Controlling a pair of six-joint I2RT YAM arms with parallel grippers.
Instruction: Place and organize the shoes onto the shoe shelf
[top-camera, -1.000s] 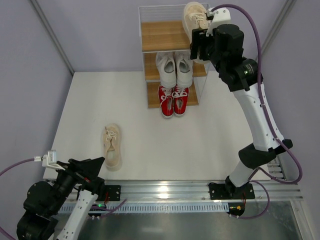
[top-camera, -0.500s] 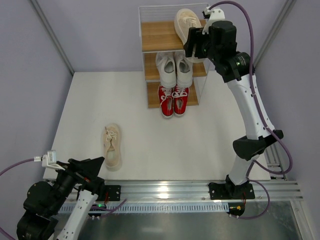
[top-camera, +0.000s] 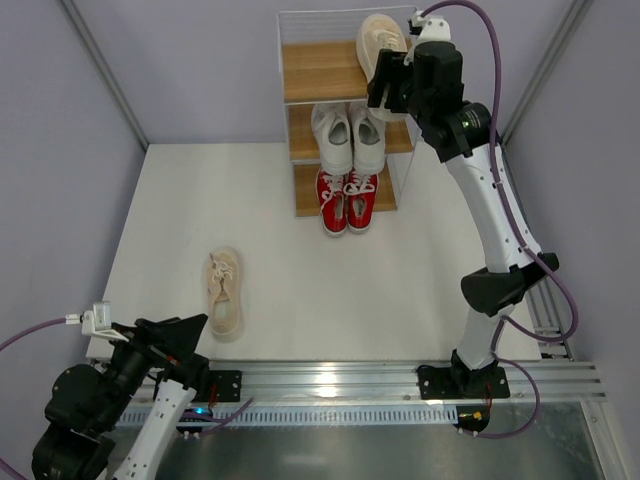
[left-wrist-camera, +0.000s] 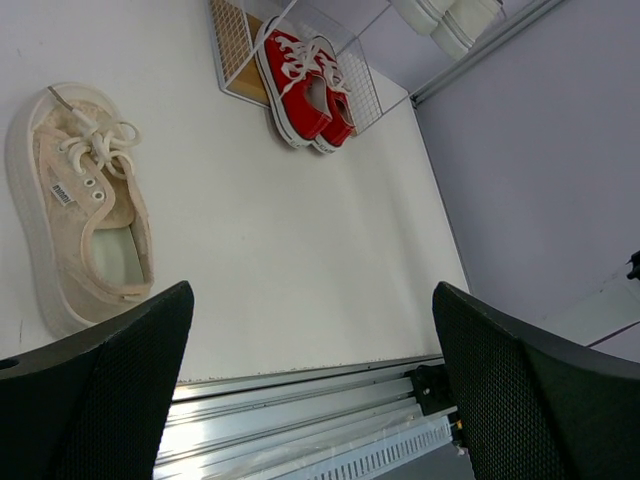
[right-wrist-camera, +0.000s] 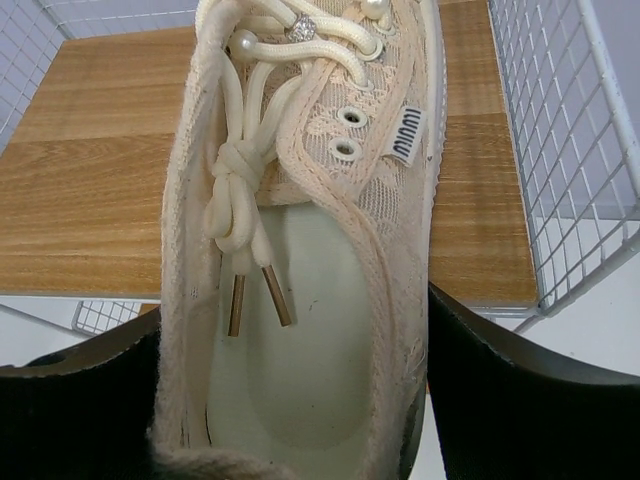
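You are holding one beige shoe (right-wrist-camera: 300, 200) over the right half of the top board (right-wrist-camera: 90, 200) of the shelf (top-camera: 306, 190), toe toward the back. I cannot tell whether its sole is resting on the wood. The right gripper (right-wrist-camera: 295, 400) is pinching it across the heel end, one finger on each side of the opening. Below, the white pair (top-camera: 348, 135) is sitting side by side on the middle tier. The red pair (top-camera: 347, 200) is sitting on the bottom tier, heels jutting past the front edge. The left half of the top board is lying bare. The second beige shoe (top-camera: 224, 292) is lying on the table (top-camera: 400, 290), well apart from the shelf and near the left arm. The left gripper (left-wrist-camera: 310, 390) is hanging spread wide and gripping nothing, just short of that shoe. Judgement: two pairs are placed, and the fifth shoe is going onto the top tier but is not yet released. You are left with letting it go, then fetching the last shoe and seating it beside its mate.
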